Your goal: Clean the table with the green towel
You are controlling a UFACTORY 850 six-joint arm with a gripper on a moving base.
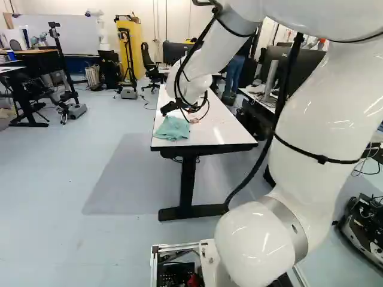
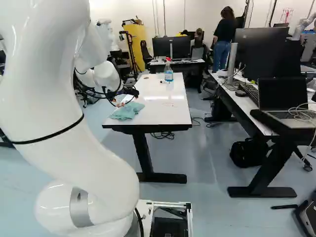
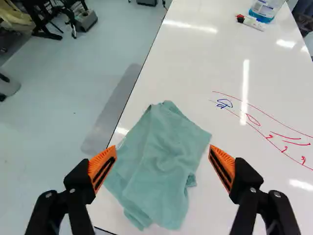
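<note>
Closest to me, at the foot of the left base view, an open metal-framed bay [image 1: 175,246] holds dark components and a red piece. Beyond it I have the hand [image 2: 124,101] over the near left part of the tabletop [image 2: 165,111], fingers spread wide and gripping nothing. The green towel [image 3: 156,166] lies rumpled near the near left corner, by the left edge. Between it and the right edge run red and blue ink marks [image 3: 254,120]. Toward the far edge a red-capped marker [image 3: 254,23] lies just beside an upright spray bottle [image 2: 168,73] with blue liquid inside and a red-and-white top.
</note>
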